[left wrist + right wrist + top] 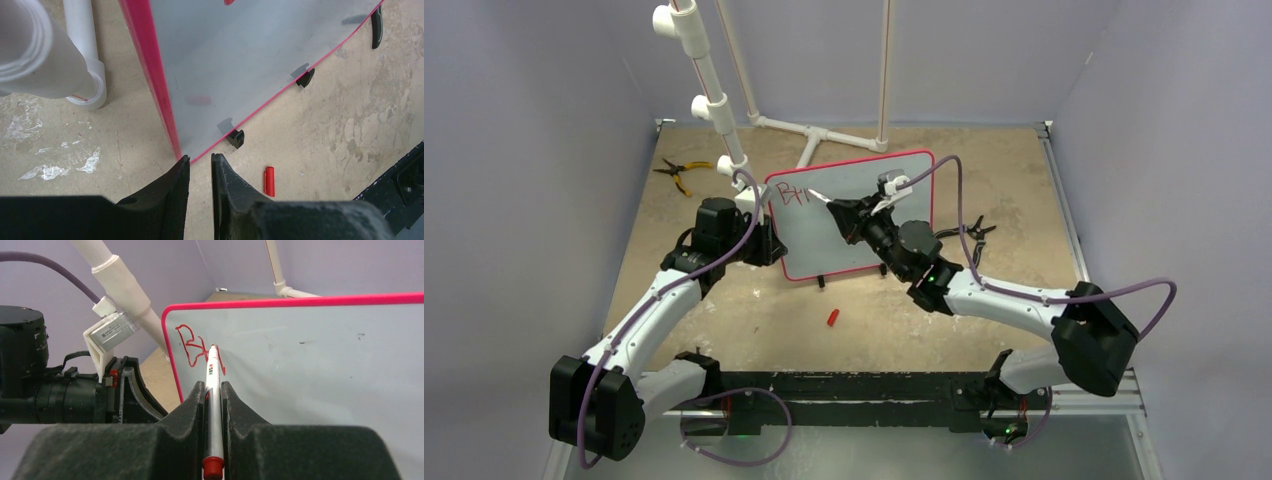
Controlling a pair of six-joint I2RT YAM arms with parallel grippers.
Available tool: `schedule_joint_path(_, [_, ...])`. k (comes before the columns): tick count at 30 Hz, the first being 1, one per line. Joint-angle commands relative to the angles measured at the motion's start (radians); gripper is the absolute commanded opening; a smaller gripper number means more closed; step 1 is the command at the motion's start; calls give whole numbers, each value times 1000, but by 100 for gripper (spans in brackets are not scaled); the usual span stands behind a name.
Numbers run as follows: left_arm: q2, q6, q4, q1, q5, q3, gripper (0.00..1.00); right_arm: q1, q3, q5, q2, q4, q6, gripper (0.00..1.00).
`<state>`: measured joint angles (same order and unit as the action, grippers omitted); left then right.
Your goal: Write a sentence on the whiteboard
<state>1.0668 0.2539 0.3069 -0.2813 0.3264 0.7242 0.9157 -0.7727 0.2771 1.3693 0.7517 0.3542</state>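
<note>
Slippage is what worries me most. My right fingers (192,405) are clamped on the marker (213,407), and its tip touches the whiteboard (310,365) near the top left corner, right at the first red letters of the sentence (192,347). The barrel is smooth and lies lengthwise in my grip. I judge that a hard push into the board could drive it back between the pads, and then the tip lifts and the line skips.

The whiteboard stands mid-counter on its two small black feet (235,137). If I lean on it too heavily, I expect it could rock backwards or skate across the counter (754,320), smearing the stroke.

My left fingers (172,190) are drawn close, with only a narrow slit between them, and the board's lower left corner sits right at their tips. I cannot tell whether they truly pinch the red frame or merely rest beside it. If they only rest there, nothing steadies the far side, and the board could pivot about that corner as I write.

Two smaller risks. The lettering sits just beside my left wrist, so a leftward stroke might bump one arm into the other. A red cap (832,317) also lies loose on the counter in front of the board — a low sweep could knock it away.
</note>
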Motion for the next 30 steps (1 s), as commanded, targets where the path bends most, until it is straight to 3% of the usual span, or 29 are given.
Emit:
schedule_joint_path(1, [-6,5,-31,5,0,0,21,-3,-70,-9,19,43,-24,0])
schedule_joint_path(19, [-1,2,-31,5,1,1,21,-3,-118,37,92,27,-22,0])
schedule_joint_path(30, [-4,3,-31,5,1,1,21,-3,-38,3,18,118,-46,0])
